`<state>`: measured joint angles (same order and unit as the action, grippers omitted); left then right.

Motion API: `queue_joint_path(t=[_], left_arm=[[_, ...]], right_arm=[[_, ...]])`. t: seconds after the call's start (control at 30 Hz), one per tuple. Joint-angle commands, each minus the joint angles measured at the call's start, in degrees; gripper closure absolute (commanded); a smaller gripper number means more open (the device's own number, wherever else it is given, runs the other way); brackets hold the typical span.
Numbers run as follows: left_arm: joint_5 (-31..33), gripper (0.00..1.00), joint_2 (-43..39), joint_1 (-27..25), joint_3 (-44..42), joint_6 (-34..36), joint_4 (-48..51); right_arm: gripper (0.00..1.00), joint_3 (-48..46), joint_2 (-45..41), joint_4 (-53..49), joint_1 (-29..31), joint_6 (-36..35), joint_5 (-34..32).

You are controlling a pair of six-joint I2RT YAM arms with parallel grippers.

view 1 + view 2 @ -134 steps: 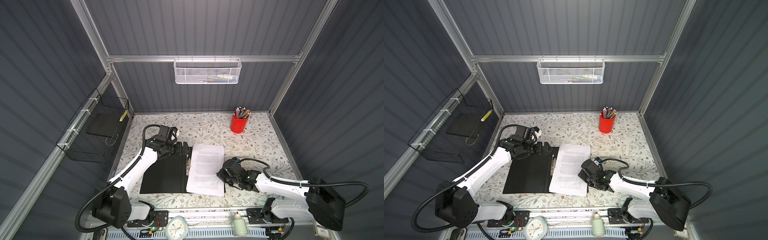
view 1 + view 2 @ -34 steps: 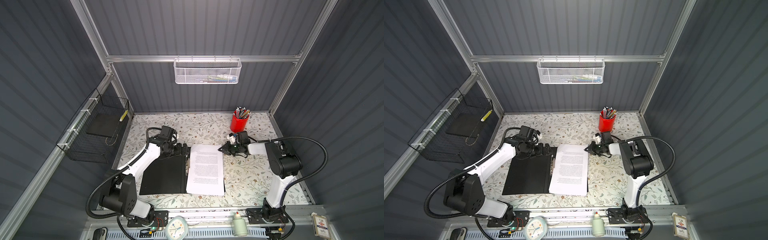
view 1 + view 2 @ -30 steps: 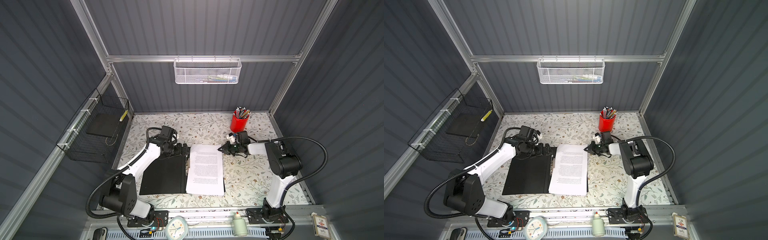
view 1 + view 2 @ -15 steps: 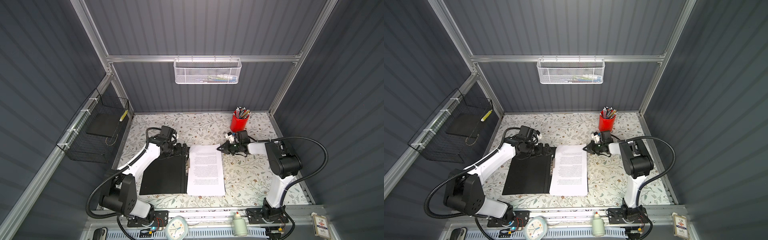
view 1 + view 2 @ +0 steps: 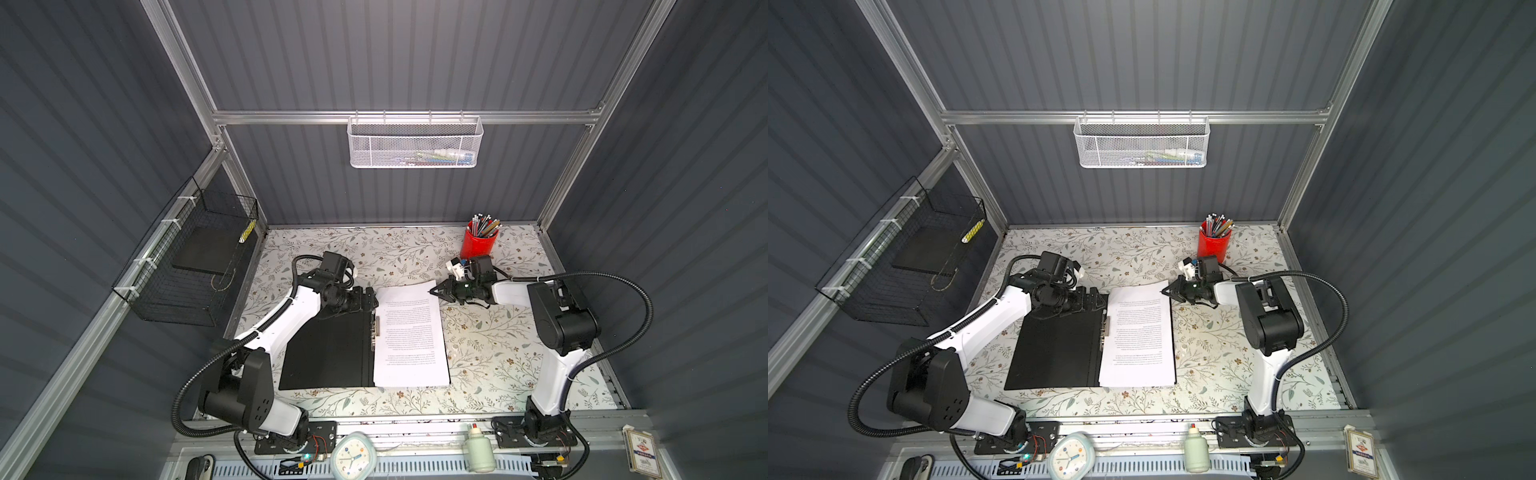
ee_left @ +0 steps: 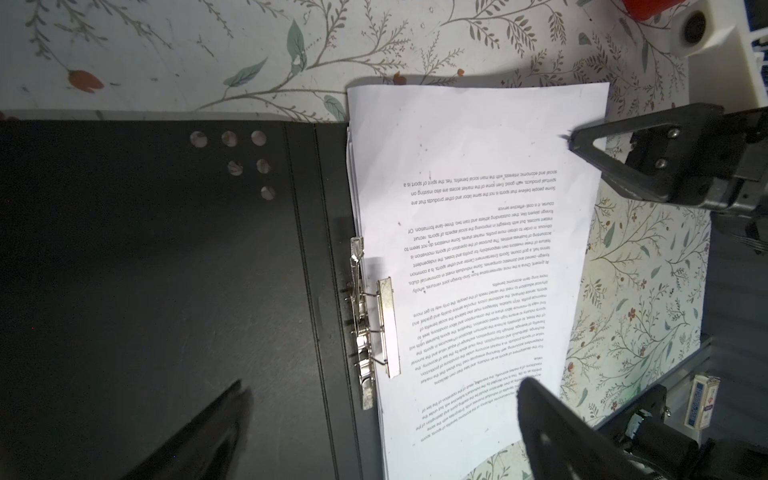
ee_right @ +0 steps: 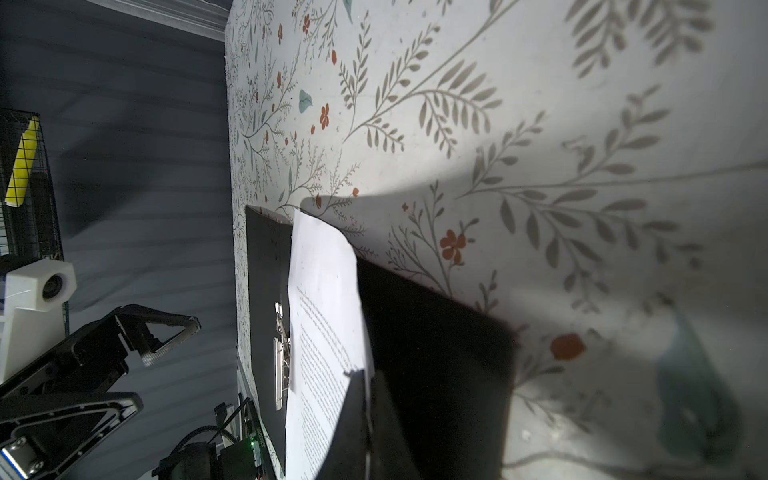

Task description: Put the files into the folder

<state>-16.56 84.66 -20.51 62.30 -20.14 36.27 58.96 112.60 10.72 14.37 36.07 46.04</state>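
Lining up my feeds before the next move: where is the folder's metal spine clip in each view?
In a top view: clip mid-table, on the files' left edge.
In a top view: same place.
Left wrist: near picture centre, between folder and files.
Right wrist: a thin strip beside the files.
Shared landmark: the files.

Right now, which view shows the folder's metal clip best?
The left wrist view: the clip sits close and sharp, its bar over the edge of the files. In both top views the clip is only a small silver strip. The right wrist view shows the clip narrow, slanted and dim.
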Motion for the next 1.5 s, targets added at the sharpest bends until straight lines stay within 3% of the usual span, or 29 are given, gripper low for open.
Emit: queue_joint_path(t=[0.0, 0.17, 0.33, 0.47, 0.57, 0.7, 0.87, 1.0, 1.3, 1.47], left_arm=[[-0.2, 0.0, -0.2, 0.4, 0.1, 1.2, 1.1], [-0.3, 0.0, 0.0, 0.5, 0.1, 1.1, 1.1], [-1.5, 0.0, 0.2, 0.9, -0.1, -0.3, 0.5], [-9.4, 0.0, 0.0, 8.0, -2.8, -5.5, -2.3], [-6.2, 0.0, 0.0, 11.3, -2.0, -5.5, 0.5], [-3.2, 0.0, -1.9, 18.4, -4.0, -6.0, 1.5], [2.8, 0.0, -2.7, 27.5, -6.5, -6.1, 1.9], [5.0, 0.0, -2.1, 33.6, -8.9, -6.4, -0.2], [4.7, 0.0, 3.1, 37.4, -12.2, -6.2, -6.7], [6.0, 0.0, 5.1, 37.4, -12.4, -5.9, -6.7]], right_arm=[[0.95, 1.1, 1.1, 0.2, 0.4, 0.5, 1.0], [0.93, 1.3, 1.5, 0.2, 0.7, 0.5, 1.2], [0.78, 1.4, 1.5, 0.9, 0.8, 1.0, 1.1], [0.58, 1.7, 0.7, 0.4, 0.8, 1.7, 0.0], [0.4, 2.3, -1.0, -4.1, 0.5, 1.1, -4.0], [0.29, 2.7, -4.5, -11.7, 0.1, 0.2, -12.6], [0.2, -3.4, -11.4, -13.8, 0.1, 1.3, -16.6], [0.14, -10.3, -17.1, -13.0, 0.2, 1.6, -15.0], [0.01, -20.0, -24.8, -10.6, 1.6, 3.7, -12.3], [0.01, -23.2, -25.7, -7.4, 2.1, 5.7, -10.4]])
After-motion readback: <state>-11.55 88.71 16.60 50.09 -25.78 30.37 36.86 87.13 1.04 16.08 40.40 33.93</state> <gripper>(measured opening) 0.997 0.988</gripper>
